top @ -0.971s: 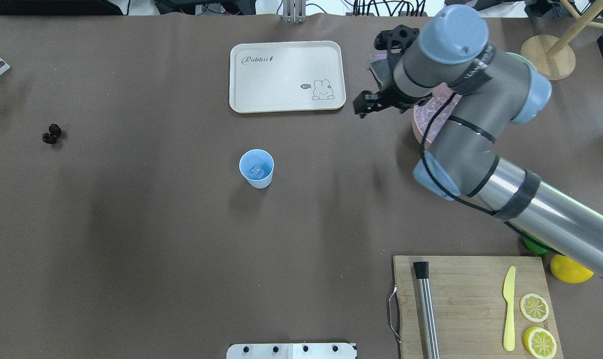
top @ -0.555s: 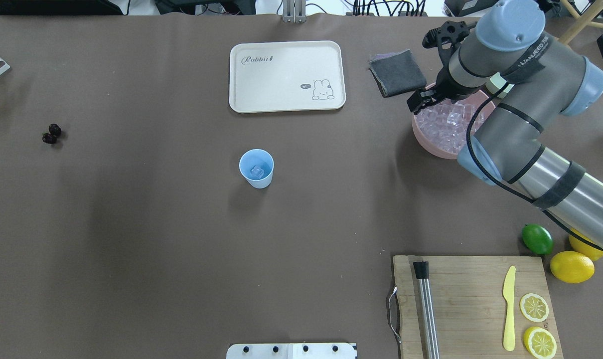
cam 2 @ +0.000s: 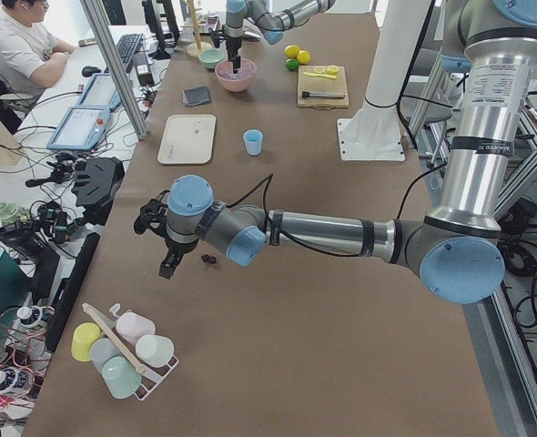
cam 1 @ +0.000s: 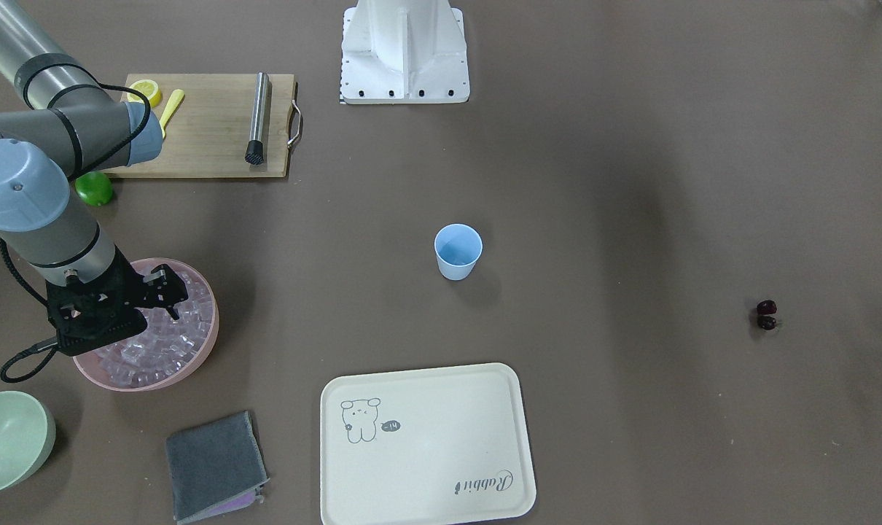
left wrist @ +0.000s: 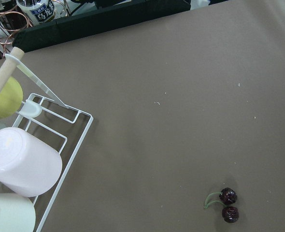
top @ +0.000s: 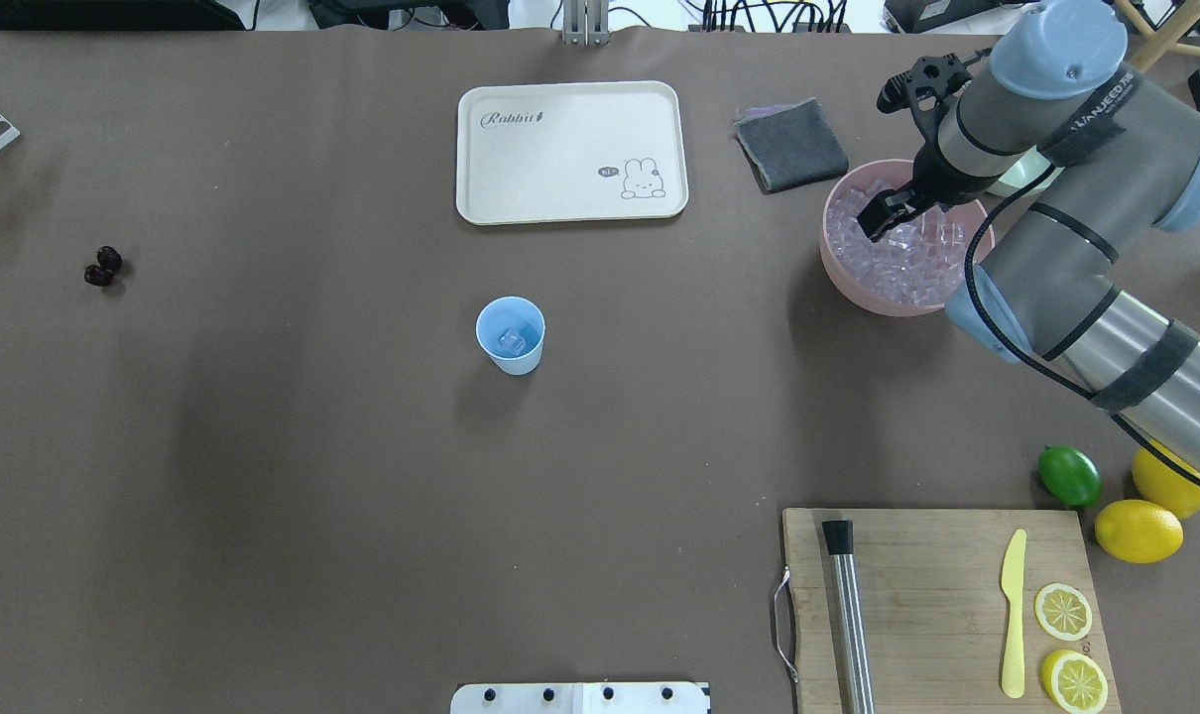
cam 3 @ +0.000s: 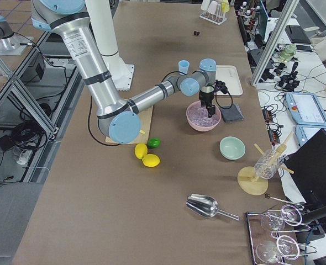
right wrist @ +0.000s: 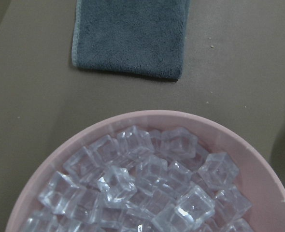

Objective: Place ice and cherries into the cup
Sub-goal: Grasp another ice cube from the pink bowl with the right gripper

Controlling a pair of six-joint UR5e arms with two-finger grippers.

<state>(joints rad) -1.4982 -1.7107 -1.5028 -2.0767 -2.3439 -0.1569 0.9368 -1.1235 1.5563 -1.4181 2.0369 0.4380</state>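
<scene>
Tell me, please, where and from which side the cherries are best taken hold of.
Probably from straight above: the cherries lie low on the table, two round fruits touching. Set the jaws either side of the pair and squeeze both bodies together; the pale stem curls flat and offers little to pinch.

So the cup [top: 511, 335] is a little light blue tapered one, standing upright mid-table [top: 312, 446], mouth up, with one clear cube already sitting at the bottom. The rest of the ice [top: 898, 263] is a heap of glassy, faintly pink cubes filling the pink bowl [top: 863, 300], well apart from the cup. The cherries [top: 103, 267], two glossy near-black ones on a pale green stem, lie touching on the bare table, way off on the cup's other side.
</scene>
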